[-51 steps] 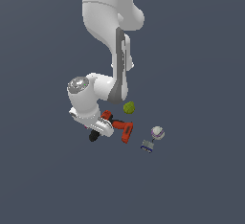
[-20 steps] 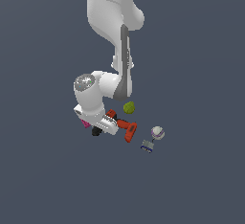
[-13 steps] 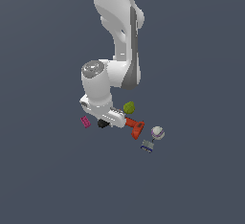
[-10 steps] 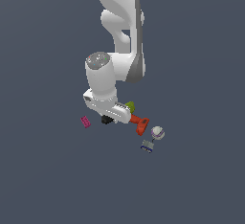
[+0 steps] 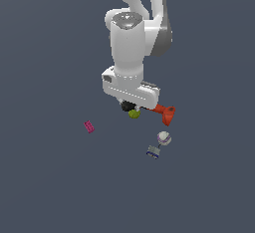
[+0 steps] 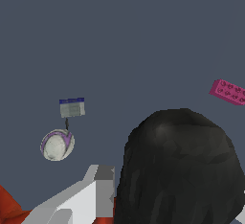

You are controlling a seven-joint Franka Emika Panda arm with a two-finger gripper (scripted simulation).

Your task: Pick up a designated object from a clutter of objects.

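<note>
Under the wrist, your gripper [image 5: 130,106] appears clamped on the red drill [image 5: 164,113], so you're mid-lift; raise it steadily, clear of the yellow-green ball [image 5: 134,113].

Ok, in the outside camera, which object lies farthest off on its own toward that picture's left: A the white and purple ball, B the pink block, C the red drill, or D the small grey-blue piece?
B: the pink block lies alone at the exterior view's left, while the red drill, the white-purple ball and the grey-blue piece sit together to the exterior view's right, under or beside the arm.
</note>
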